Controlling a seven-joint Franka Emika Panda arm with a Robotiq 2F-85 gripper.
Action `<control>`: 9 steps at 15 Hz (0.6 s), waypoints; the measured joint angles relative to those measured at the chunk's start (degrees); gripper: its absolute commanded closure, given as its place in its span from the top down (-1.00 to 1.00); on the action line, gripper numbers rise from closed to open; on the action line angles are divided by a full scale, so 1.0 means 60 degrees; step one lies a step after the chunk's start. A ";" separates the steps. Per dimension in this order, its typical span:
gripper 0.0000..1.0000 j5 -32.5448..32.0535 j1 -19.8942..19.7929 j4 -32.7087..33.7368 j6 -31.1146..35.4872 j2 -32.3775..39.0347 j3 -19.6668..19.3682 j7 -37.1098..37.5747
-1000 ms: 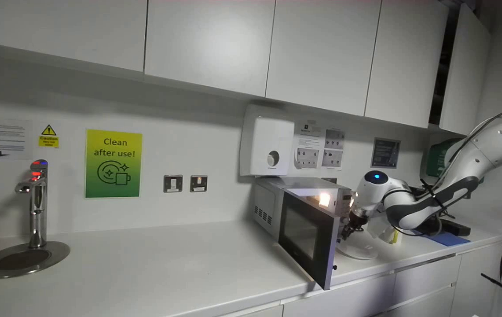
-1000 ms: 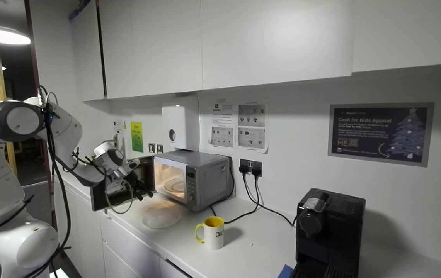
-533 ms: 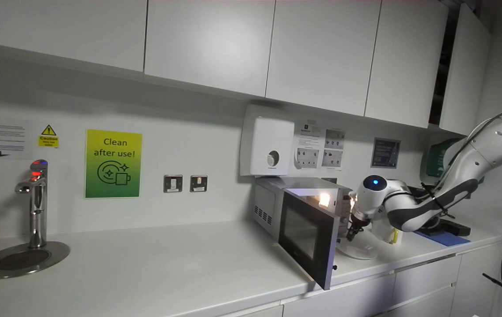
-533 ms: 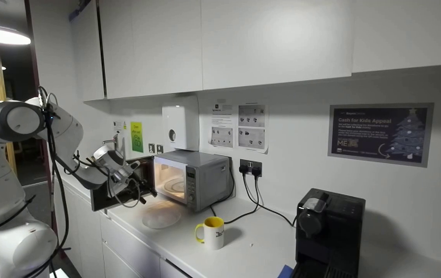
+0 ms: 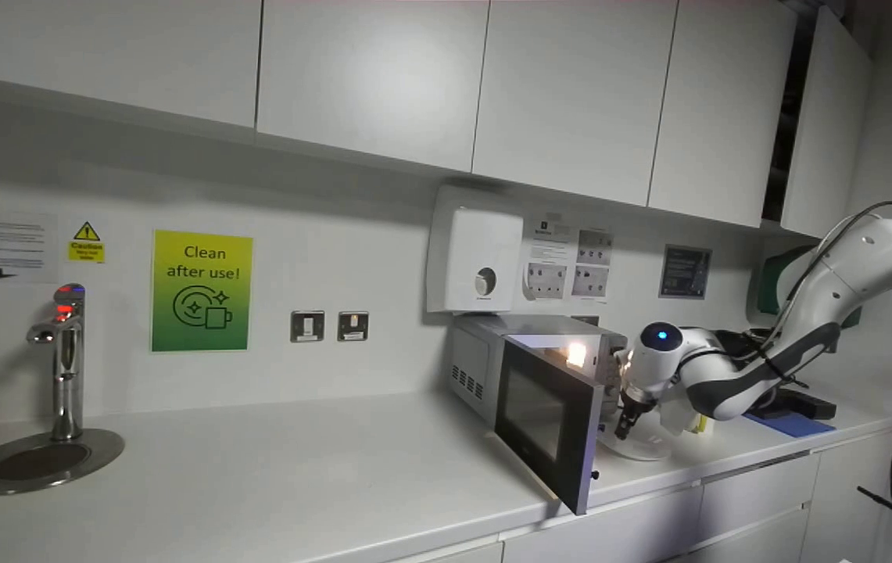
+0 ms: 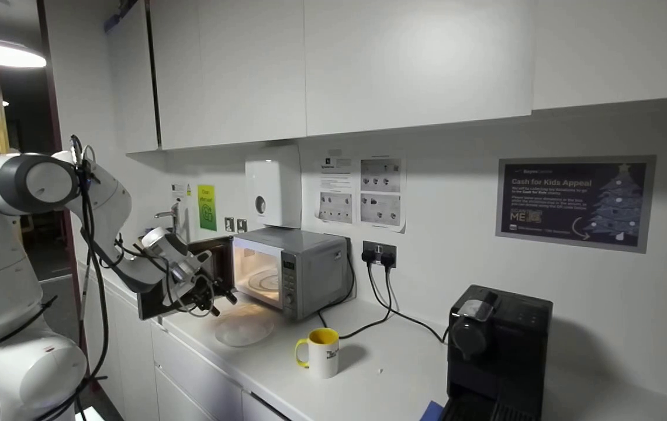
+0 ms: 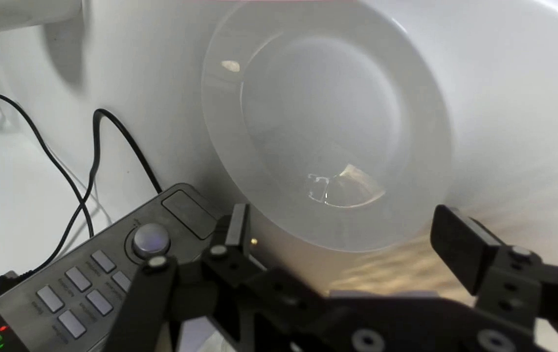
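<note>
My gripper is open and empty, with its two black fingertips wide apart. It is tilted downward in front of the open microwave, above the counter. A white plate lies flat on the counter just beyond the fingertips in the wrist view; it also shows in both exterior views. The gripper is above the plate's microwave-side edge and seems apart from it. The grey microwave is lit inside, with a glass turntable. Its door stands wide open beside the gripper.
A white mug with yellow inside stands on the counter past the plate. A black coffee machine is farther along, near a blue mat. Black cables run behind. A tap is at the opposite end. Cupboards hang overhead.
My gripper has moved lower, toward the plate, and the arm has shifted forward over the counter. The plate, mug, microwave and its open door have not moved.
</note>
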 measured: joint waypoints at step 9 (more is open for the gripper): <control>1.00 -0.0034 0.0039 0.0001 0.0014 0.0532 0.0148 -0.0104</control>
